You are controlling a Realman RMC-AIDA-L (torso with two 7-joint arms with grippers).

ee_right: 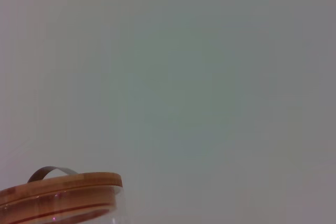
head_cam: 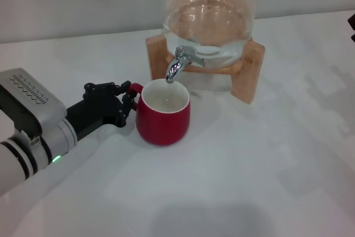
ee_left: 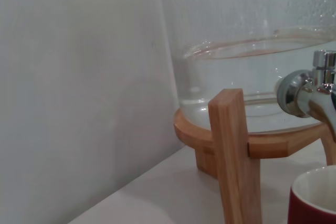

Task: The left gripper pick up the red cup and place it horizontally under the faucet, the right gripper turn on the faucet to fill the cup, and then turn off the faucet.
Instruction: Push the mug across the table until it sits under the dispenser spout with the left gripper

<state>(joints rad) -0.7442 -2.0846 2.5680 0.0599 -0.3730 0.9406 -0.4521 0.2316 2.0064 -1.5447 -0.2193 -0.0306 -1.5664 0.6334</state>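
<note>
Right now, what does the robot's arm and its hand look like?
The left gripper has black jointed fingers on a black body. Behind it comes a grey block with ridges, then a round white-and-grey arm with a small green light. Of the right gripper only a black bit shows at the head view's edge.

You are looking at an evenly lit scene: soft, diffuse light falls from above on the white table (head_cam: 249, 181), bright without harsh glare. A faint grey shadow pools at the table's near edge, and another lies softly beside the red cup (head_cam: 163, 116). Small highlights glint on the chrome faucet (head_cam: 178, 64) and the glass jar (head_cam: 211, 18). In the left wrist view, the wooden stand (ee_left: 234, 156) looks slightly soft; the right wrist view is flat, dim grey.
</note>
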